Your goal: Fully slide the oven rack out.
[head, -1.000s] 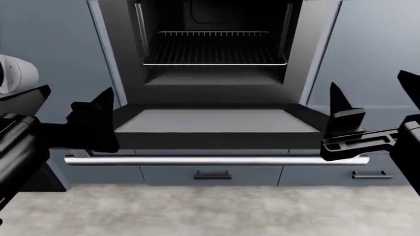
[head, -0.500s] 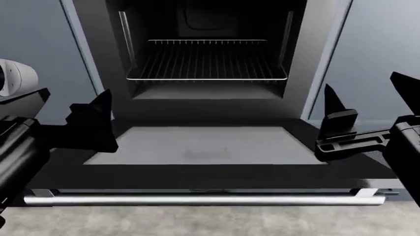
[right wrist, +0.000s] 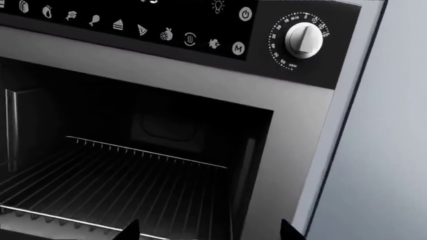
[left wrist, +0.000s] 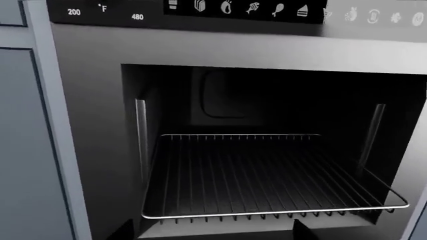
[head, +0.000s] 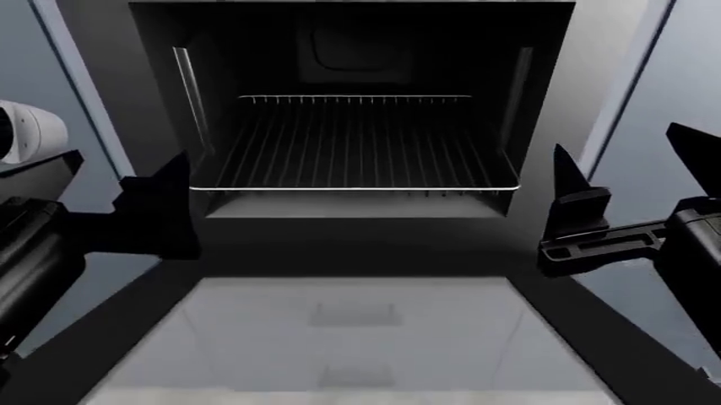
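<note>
oven rack (head: 355,143) fully inside cavity, untouched | left claw (head: 158,211) gap unclear | right claw (head: 614,190) spread, empty | risk: claw snags oven door (head: 349,337), misses rim bar

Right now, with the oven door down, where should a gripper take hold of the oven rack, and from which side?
Grip the oven rack by its thick front rim bar, near the middle, coming straight in from the front above the open oven door. That bar is its nearest edge and lies crosswise, so fingers can close over and under it.
</note>
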{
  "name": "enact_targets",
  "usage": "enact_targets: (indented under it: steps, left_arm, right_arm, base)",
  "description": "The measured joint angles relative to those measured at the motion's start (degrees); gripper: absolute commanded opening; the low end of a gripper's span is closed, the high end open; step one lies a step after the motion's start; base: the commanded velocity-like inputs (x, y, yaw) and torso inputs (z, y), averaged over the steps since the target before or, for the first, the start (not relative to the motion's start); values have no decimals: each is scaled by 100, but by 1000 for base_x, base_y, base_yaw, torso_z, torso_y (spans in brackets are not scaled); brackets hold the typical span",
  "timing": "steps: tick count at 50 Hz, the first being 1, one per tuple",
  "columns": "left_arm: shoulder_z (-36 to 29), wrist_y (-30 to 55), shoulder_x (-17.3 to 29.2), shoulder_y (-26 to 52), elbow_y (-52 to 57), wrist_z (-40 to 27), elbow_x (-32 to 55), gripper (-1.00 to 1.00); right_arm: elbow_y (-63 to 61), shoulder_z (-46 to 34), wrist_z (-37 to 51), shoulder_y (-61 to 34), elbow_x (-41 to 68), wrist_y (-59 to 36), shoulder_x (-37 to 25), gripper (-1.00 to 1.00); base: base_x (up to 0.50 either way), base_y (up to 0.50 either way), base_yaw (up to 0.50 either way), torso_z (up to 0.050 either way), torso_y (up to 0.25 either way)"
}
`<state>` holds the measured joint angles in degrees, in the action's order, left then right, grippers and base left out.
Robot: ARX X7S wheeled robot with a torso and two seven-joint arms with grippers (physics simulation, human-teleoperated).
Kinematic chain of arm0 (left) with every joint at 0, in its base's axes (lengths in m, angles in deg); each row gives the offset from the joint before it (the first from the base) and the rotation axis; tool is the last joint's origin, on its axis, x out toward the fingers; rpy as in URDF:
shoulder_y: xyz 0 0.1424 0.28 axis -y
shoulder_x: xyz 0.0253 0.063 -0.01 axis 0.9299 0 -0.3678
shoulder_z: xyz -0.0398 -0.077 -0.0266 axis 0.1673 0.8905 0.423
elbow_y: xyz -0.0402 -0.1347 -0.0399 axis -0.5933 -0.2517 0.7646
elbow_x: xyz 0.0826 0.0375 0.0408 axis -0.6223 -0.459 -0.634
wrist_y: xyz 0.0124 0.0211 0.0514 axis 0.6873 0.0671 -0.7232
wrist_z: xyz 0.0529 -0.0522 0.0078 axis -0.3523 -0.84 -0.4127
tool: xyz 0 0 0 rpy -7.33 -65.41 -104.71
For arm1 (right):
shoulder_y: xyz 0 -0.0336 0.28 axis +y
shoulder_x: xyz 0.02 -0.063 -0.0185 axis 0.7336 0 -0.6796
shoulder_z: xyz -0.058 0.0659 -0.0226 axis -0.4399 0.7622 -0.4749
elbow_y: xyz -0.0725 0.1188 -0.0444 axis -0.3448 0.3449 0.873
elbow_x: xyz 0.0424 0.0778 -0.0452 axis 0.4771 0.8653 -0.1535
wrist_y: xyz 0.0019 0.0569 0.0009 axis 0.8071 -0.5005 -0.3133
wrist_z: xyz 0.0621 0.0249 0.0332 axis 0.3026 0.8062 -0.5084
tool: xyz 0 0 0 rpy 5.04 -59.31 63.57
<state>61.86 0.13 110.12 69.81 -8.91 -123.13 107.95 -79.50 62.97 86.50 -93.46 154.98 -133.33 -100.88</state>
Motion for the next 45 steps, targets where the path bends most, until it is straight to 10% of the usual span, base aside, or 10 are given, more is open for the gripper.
enact_targets:
  steps: [45]
  left_arm:
    - [-574,-105,281,489,-226,-190,272,100]
  right_arm:
    - [458,-1021,723,-1165,1124,501,-341,100]
  base:
    - [143,0,0,0,-11]
